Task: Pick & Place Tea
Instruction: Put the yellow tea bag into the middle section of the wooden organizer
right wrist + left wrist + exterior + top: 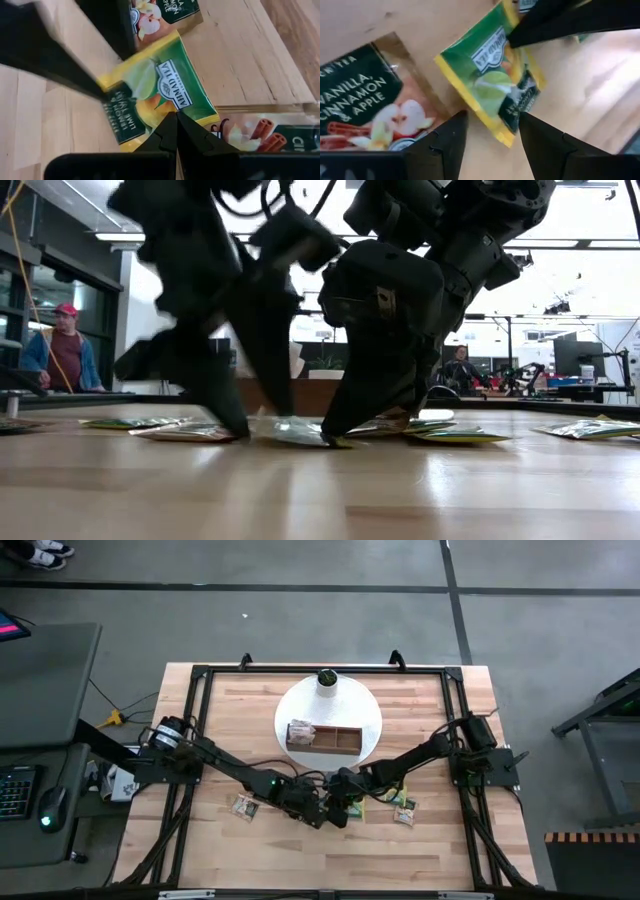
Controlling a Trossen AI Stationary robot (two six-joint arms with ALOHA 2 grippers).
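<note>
Left side of table: 1 tea sachet [244,806] lying flat on the wood, apart from the arms. Left gripper [318,812], low over the front centre of the table, fingers [445,145] spread apart with nothing held, 1 finger on each side of the near edge of a green sachet [492,75] lying flat on the wood; beside it, 1 dark sachet [365,107] printed with vanilla, cinnamon and apple. Centre, farther back: white round plate [368,710] carrying a brown wooden tray [335,742], several sachets [300,732] in its left end; a small white cylinder with a dark top [327,680] at the plate's far edge. Right gripper [345,808], fingers pressed shut, tips [175,131] resting on the same green sachet, gripping nothing. Right: 2 more sachets [403,810] on the wood. Background: 1 person in a red cap [62,345] beyond the table.
</note>
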